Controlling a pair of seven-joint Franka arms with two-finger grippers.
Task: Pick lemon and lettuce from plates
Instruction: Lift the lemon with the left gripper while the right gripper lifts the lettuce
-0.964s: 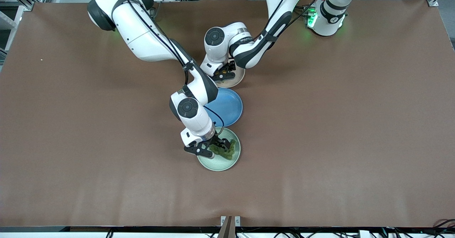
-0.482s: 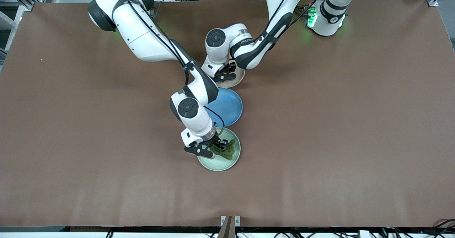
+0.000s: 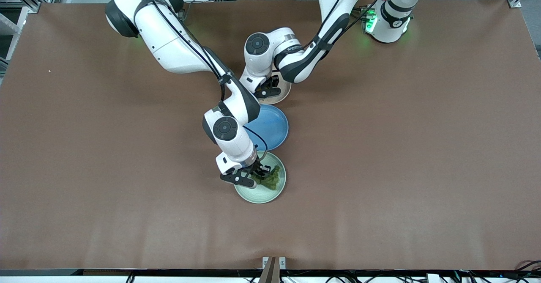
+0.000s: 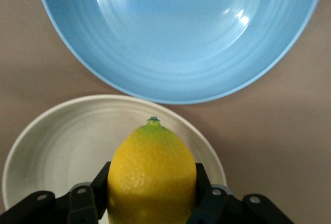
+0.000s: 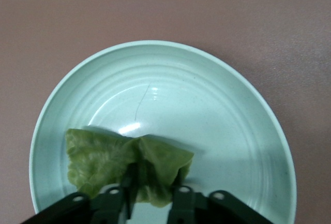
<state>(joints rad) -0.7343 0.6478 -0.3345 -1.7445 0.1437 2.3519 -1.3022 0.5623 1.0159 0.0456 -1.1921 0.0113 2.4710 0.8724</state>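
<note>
My left gripper is over the beige plate, shut on the yellow lemon; the plate's rim shows under it in the left wrist view. My right gripper is over the mint green plate, closing on the wrinkly green lettuce. In the right wrist view the lettuce is bunched between my fingers, just above the plate's floor.
A blue plate lies between the two plates, touching both; it fills the upper half of the left wrist view. Brown table surface spreads wide on every side.
My right gripper has closed in on the lettuce and is gathering it. My left gripper has shifted slightly with the lemon.
</note>
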